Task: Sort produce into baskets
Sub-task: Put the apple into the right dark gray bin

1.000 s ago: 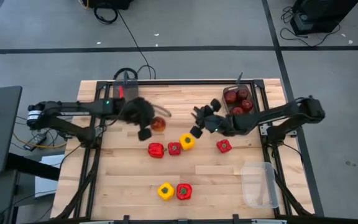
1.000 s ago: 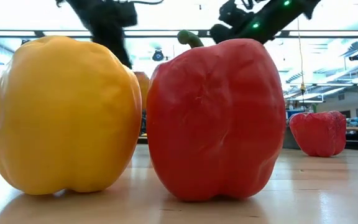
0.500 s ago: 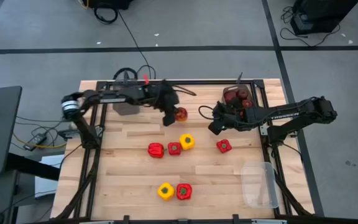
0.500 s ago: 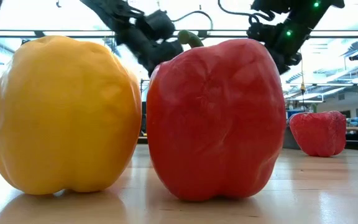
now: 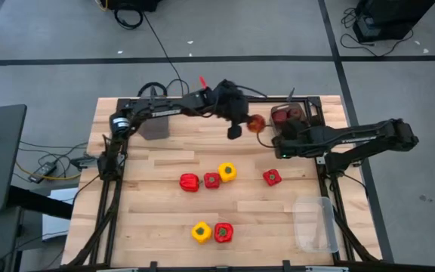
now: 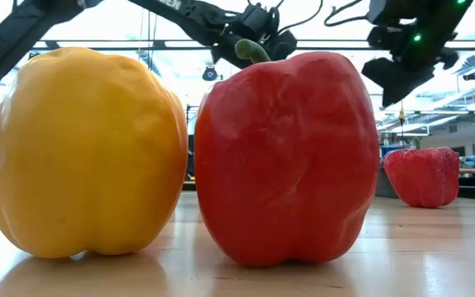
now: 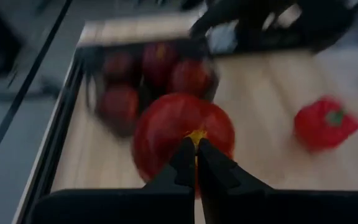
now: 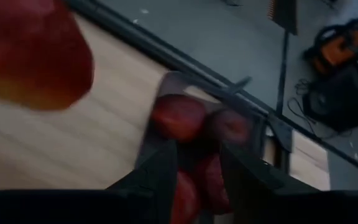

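My left gripper (image 5: 244, 125) reaches across the far side of the table and is shut on a round red-yellow apple (image 5: 256, 123), just left of a smoky-grey bin (image 5: 306, 106) that holds several dark-red apples (image 5: 282, 115). In the left wrist view the apple (image 7: 166, 134) fills the middle, with the bin (image 7: 89, 68) beyond it. My right gripper (image 5: 281, 145) is open and empty at the bin's near end; its wrist view looks between the fingers (image 8: 161, 168) at the binned apples (image 8: 179, 118). Red and yellow peppers lie on the table. My left gripper holds the apple at its top middle, by the yellowish hollow (image 7: 196, 133), between its two nearly closed fingers (image 7: 182, 165). What lies between the fingertips is too small to tell. The apple is lifted clear of the table, in front of the bin.
Two red peppers (image 5: 189, 182) (image 5: 212, 180) and a yellow one (image 5: 227, 172) lie mid-table, and a red one (image 5: 272, 177) to their right. A yellow and a red pepper (image 5: 201, 233) (image 5: 223, 232) sit near the front edge. A second grey bin (image 5: 153, 127) stands far left, a clear bin (image 5: 316, 224) near right.
My left gripper has carried the apple from the table's middle toward the right and far edge, up to the grey bin with apples. My right gripper has drawn back toward the table's right, to the bin's near end.
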Robot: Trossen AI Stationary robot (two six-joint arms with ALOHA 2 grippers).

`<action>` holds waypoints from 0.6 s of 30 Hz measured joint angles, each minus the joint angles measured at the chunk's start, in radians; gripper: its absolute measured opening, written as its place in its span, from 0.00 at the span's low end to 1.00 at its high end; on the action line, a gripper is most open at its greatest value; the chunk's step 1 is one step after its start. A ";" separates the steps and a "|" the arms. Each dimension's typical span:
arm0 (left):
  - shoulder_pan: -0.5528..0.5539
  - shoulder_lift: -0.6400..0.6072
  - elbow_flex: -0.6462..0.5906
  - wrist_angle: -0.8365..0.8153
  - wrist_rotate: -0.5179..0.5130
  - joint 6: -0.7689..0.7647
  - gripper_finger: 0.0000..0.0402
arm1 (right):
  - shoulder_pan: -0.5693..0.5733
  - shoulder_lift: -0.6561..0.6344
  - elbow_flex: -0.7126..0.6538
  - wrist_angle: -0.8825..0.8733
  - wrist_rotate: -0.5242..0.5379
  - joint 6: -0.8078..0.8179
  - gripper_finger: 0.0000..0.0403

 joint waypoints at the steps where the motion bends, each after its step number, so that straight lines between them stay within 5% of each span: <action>1: 0.001 0.016 0.019 0.038 0.038 -0.006 0.02 | 0.000 -0.016 0.000 -0.023 0.012 0.028 0.33; 5: 0.002 0.075 0.053 0.184 0.119 -0.054 0.02 | 0.000 -0.074 0.000 -0.084 0.041 0.104 0.33; 18: 0.015 0.273 0.056 0.794 0.129 -0.235 0.02 | 0.000 -0.152 0.000 -0.087 0.041 0.108 0.33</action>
